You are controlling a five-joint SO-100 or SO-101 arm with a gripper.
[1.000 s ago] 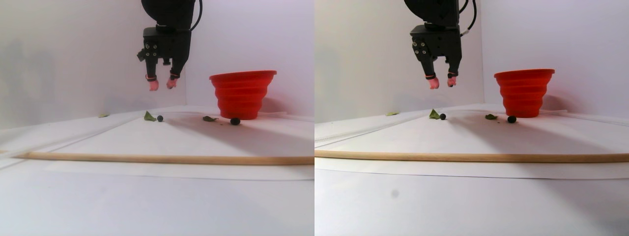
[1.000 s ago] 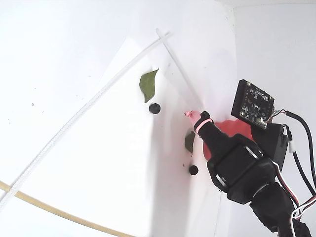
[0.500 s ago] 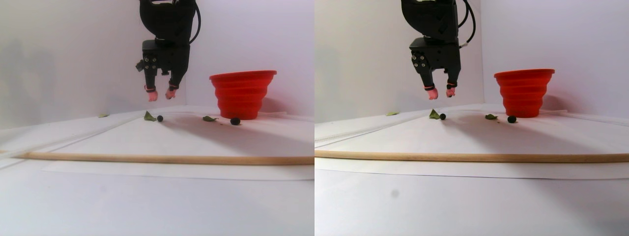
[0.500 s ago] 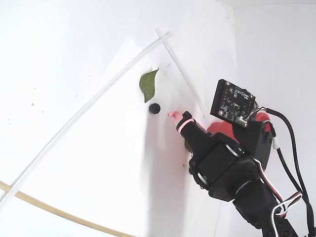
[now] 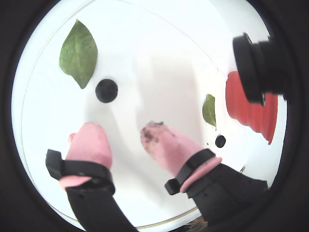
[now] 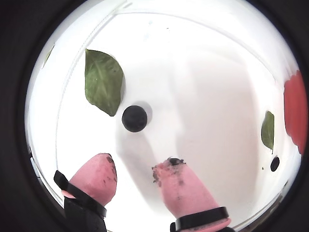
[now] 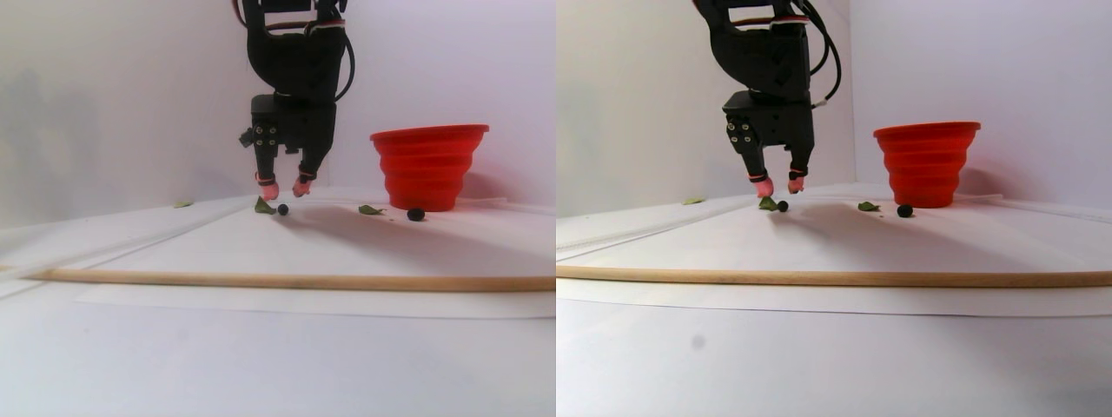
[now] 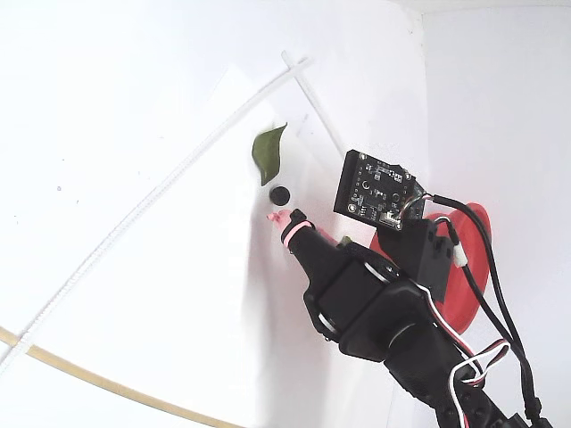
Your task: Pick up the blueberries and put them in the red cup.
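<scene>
Landmark: the red cup (image 7: 430, 165), upright on the white worktop (image 7: 261, 365).

Going left to right in the stereo pair view: a green leaf (image 7: 263, 206), a blueberry (image 7: 283, 209) just beside it, a smaller leaf (image 7: 370, 209), a second blueberry (image 7: 416, 214) just in front of the cup's base, then the cup. Only two berries can be made out in any view. A wooden rod (image 7: 287, 281) lies across the worktop, well in front of the cup.

Hidden or cut off: in the fixed view the arm covers most of the cup, leaving a red sliver (image 8: 464, 267), and it hides the berry near the cup. In both wrist views the cup is cut by the lens edge (image 5: 260, 121) (image 6: 295, 116); a black part of the arm overlaps it in one.

Berries: small, round, near-black, matte. Cup: bright red, ribbed, stepped, tapering to the base, wide rim.

End effector (image 7: 285, 188): jaws parted, holding nothing, pink tips hanging just above the worktop, well left of the cup. The wrist views show the left berry (image 5: 106, 90) (image 6: 134, 118) lying ahead of the tips, not between them, and dark smudges on the fingertips (image 6: 181, 186), which are too small to read in the stereo pair.
</scene>
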